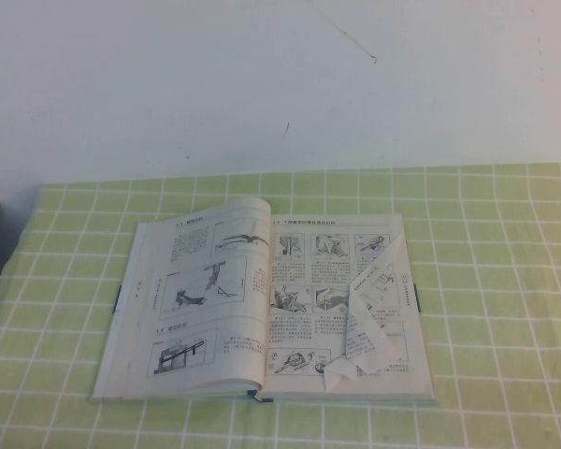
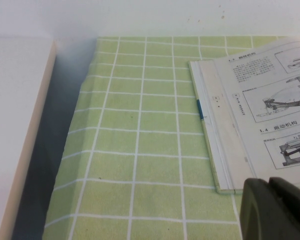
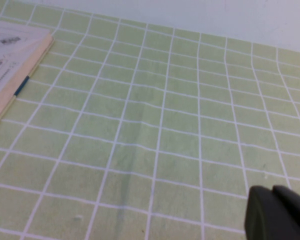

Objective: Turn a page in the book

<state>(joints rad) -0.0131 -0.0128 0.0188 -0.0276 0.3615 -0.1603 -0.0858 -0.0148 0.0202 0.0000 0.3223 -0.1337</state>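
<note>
Hanging low over bare cloth off the book's right side, the right gripper is showing only as a dark shape at the corner of its wrist view, its fingers pressed together and holding nothing. The book is lying open and flat on the green checked tablecloth, its spine running away from the robot, so the pages are swinging left and right. The page is sitting on the right half, crumpled and folded over itself, partly lifted, with its lower corner curled near the front edge. The right arm is judged the nearer one to that leaf, which is lying toward the left of this gripper. The left gripper is hovering just off the book's near left corner, touching nothing; its fingers are closed together.
</note>
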